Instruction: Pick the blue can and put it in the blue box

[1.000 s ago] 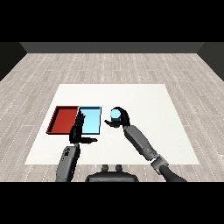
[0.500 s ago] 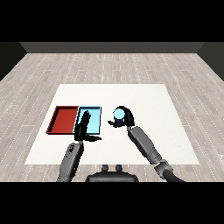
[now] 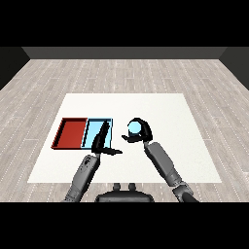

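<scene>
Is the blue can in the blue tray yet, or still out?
Out. The blue can sits in the curled right hand, right of the light blue tray.

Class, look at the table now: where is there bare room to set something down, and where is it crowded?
Bare: the table behind and right of the right hand, which is curled round the blue can; also inside the red tray. Crowded: the left hand overlaps the blue tray.
</scene>
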